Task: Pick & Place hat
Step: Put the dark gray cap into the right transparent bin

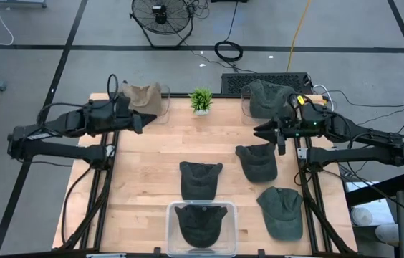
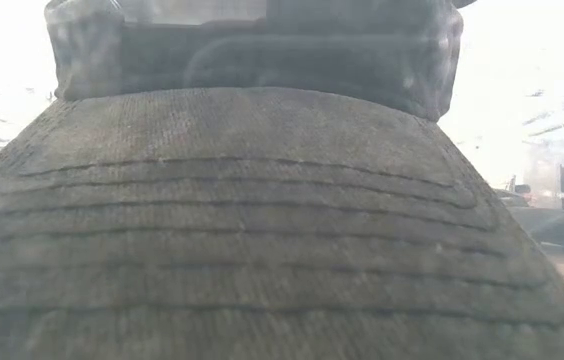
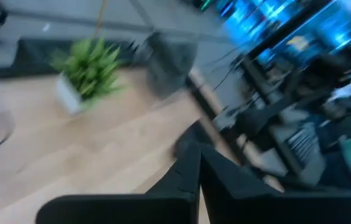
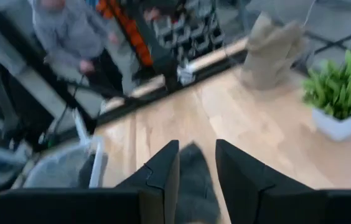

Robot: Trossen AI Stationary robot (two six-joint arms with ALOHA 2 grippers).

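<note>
The right gripper point(image 1: 265, 130) is hanging at about 2 o'clock on the table point(image 1: 145, 179) with fingers point(image 4: 163, 171) narrowly parted and holding nothing — likely lining up on the dark hat point(image 1: 257, 162) just below it. The left gripper point(image 1: 139, 122) is moving at 10 o'clock, fingers pressed together and empty. 1 hat point(image 1: 202, 222) is sitting in the clear bin point(image 1: 169, 233) at 6 o'clock — apparently the drop-off — with 2 more loose beside it.

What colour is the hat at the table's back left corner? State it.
Tan hat, clearest in the high view.
</note>
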